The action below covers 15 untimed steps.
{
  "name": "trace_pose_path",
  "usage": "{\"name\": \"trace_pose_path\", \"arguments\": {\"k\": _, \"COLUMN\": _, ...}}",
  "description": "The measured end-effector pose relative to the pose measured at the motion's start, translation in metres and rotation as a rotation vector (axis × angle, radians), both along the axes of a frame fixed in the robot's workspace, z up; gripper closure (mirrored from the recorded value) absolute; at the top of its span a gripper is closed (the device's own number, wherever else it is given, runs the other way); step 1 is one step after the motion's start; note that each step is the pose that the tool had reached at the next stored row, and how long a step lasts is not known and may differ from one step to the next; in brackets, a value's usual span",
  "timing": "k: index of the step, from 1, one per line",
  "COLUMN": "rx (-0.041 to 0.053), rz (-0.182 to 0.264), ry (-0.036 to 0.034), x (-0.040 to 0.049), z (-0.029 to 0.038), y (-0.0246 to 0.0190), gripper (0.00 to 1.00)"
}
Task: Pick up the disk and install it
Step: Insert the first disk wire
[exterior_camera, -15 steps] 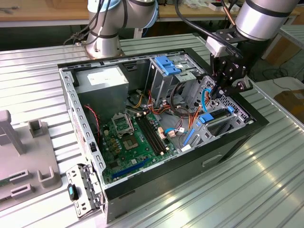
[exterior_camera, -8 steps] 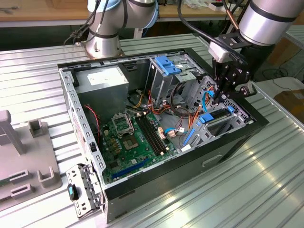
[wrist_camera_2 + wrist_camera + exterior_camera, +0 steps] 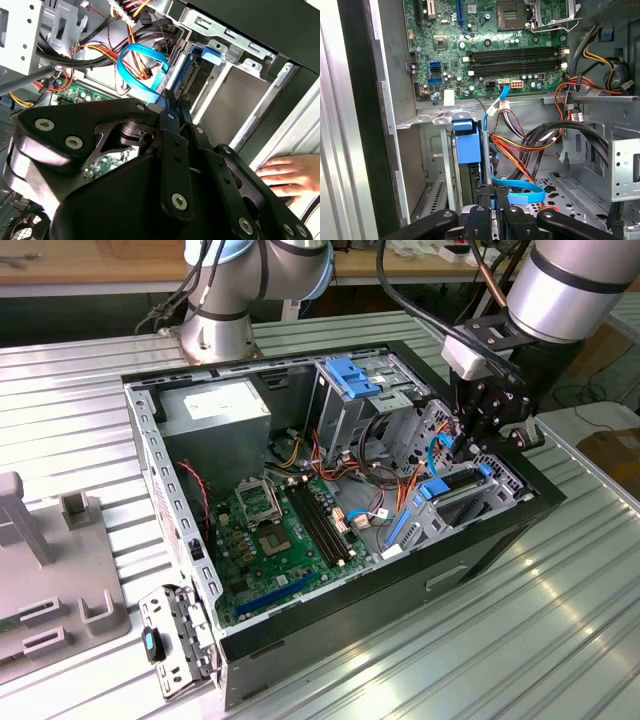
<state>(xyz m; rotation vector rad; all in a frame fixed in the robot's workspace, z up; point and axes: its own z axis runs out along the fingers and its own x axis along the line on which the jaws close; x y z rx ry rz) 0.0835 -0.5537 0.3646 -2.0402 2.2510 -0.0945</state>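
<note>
The disk point(image 3: 467, 150) stands on edge in a drive bay of the open computer case point(image 3: 330, 615), just past the fingertips of the gripper point(image 3: 493, 194). The first wrist view shows its bright blue plastic rail with a dark edge under it. The second wrist view shows that rail from the side, against folded grey sheet metal.

The 2 black metal fingers point(image 3: 502, 202) are drawn almost together, with a thin slit between them. I cannot tell whether they pinch anything. 1 flat, glossy blue cable point(image 3: 517, 187) loops right beside the fingertips.

Farther beyond the fingers, the first wrist view gives the green motherboard point(image 3: 485, 45) with 4 long black memory slots point(image 3: 515, 60) and bundles of red, yellow and orange wires.

The second wrist view adds 1 person's hand point(image 3: 290, 172), lying flat behind the fingers, outside the case's black wall.

The exterior view shows the ribbed metal table point(image 3: 560, 640) and 1 grey power-supply box point(image 3: 215, 410), well apart from the fingers.
</note>
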Motion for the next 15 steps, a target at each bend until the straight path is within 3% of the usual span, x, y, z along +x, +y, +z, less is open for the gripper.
{"name": "trace_pose_path", "arguments": {"k": 2, "rx": 0.0057, "rz": 0.002, "ry": -0.0134, "x": -0.0020, "z": 0.0001, "y": -0.0028, "gripper": 0.84}}
{"name": "trace_pose_path", "arguments": {"k": 4, "rx": 0.0099, "rz": 0.003, "ry": -0.0209, "x": -0.0032, "z": 0.0000, "y": -0.0034, "gripper": 0.84}}
{"name": "trace_pose_path", "arguments": {"k": 6, "rx": 0.0176, "rz": 0.005, "ry": -0.0445, "x": -0.0060, "z": -0.0002, "y": -0.0061, "gripper": 0.84}}
{"name": "trace_pose_path", "arguments": {"k": 15, "rx": 0.0184, "rz": 0.005, "ry": -0.0472, "x": -0.0070, "z": -0.0002, "y": -0.0081, "gripper": 0.84}}
